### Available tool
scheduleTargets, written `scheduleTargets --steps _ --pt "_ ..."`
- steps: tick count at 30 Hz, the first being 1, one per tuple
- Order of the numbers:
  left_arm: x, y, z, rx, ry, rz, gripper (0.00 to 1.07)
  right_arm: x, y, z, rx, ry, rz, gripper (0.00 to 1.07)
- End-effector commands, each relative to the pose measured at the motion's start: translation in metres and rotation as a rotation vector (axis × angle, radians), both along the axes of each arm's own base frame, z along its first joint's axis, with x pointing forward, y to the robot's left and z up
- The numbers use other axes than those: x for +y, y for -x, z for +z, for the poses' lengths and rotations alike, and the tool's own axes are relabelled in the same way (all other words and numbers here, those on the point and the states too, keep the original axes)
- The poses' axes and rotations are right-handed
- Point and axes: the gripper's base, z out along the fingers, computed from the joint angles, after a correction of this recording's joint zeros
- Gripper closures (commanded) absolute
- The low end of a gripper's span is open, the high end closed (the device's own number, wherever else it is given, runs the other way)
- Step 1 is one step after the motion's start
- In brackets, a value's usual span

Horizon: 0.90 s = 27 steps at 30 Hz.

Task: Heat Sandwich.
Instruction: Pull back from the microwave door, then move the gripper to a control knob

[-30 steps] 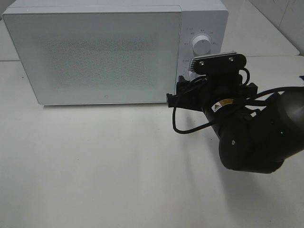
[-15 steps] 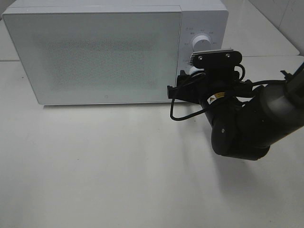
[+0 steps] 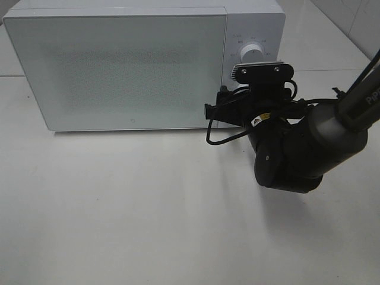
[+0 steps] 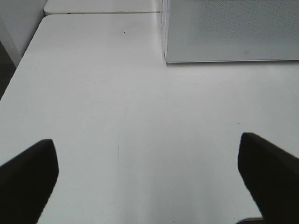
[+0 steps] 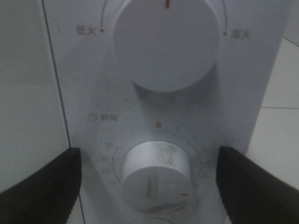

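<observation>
The sandwich is not visible in any view. The microwave (image 3: pixel 252 21) stands at the back of the surface (image 4: pixel 93 102) with its door (image 3: pixel 119 65) shut, and the speckled door panel hides the inside. The sandwich is probably in there, but that is a guess.

The right hand (image 5: pixel 149 186) faces the control panel. Its fingers (image 5: pixel 39 186) stand wide apart on either side of the timer knob (image 5: pixel 156 172), with bare panel showing between each finger and the knob, so it grips nothing. The upper knob (image 5: pixel 166 42), for power, sits just above. The left hand (image 4: pixel 149 179) hangs over the bare surface near the microwave's far corner, fully spread and empty.

The sandwich would likely be soft, light and easily crushed, with a filling that could slide out. It is better carried by its plate than pinched by the bread.

The part to grip now seems to be the timer knob. It looks like a small, rigid, smooth plastic cylinder, probably a little slippery and stiff to turn. The fingers should close squarely across its round side, centred on it, and grip firmly enough that it does not slip when twisted. If the grip sits off-centre, the fingers could ride off the knob's rim or scrape the panel.
</observation>
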Motion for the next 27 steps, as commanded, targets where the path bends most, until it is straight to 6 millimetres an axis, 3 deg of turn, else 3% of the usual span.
scheduleTargets --steps 1,6,7,8,9,11,12,15,17,27 --pt "-0.0004 0.0039 -0.0008 -0.027 0.005 -0.001 0.05 0.0018 -0.0026 0.0016 0.001 -0.002 0.018 0.34" --pt "-0.0004 0.0039 -0.0008 -0.027 0.005 -0.001 0.05 0.0018 -0.0025 0.0014 0.003 -0.002 0.018 0.49" --pt "-0.0004 0.0039 -0.0008 -0.027 0.005 -0.001 0.05 0.0018 -0.0025 0.0014 0.003 -0.002 0.018 0.55" --pt "-0.0004 0.0039 -0.0008 -0.027 0.005 -0.001 0.05 0.0018 -0.0025 0.0014 0.004 -0.004 0.017 0.67" --pt "-0.0004 0.0039 -0.0008 -0.027 0.005 -0.001 0.05 0.0018 -0.0025 0.0014 0.004 -0.004 0.017 0.67" --pt "-0.0004 0.0039 -0.0008 -0.027 0.005 -0.001 0.05 0.0018 -0.0025 0.0014 0.004 -0.006 0.017 0.81" --pt "-0.0004 0.0039 -0.0008 -0.027 0.005 -0.001 0.05 0.0017 -0.0026 0.0014 0.003 -0.005 0.017 0.94" --pt "-0.0004 0.0039 -0.0008 -0.027 0.005 -0.001 0.05 0.0017 -0.0026 0.0014 0.003 -0.005 0.017 1.03" --pt "-0.0004 0.0039 -0.0008 -0.027 0.005 -0.001 0.05 0.0017 -0.0026 0.0016 0.001 -0.005 0.016 1.07" --pt "-0.0004 0.0039 -0.0008 -0.027 0.005 -0.001 0.05 0.0013 -0.003 0.0041 -0.026 -0.016 0.01 1.05"
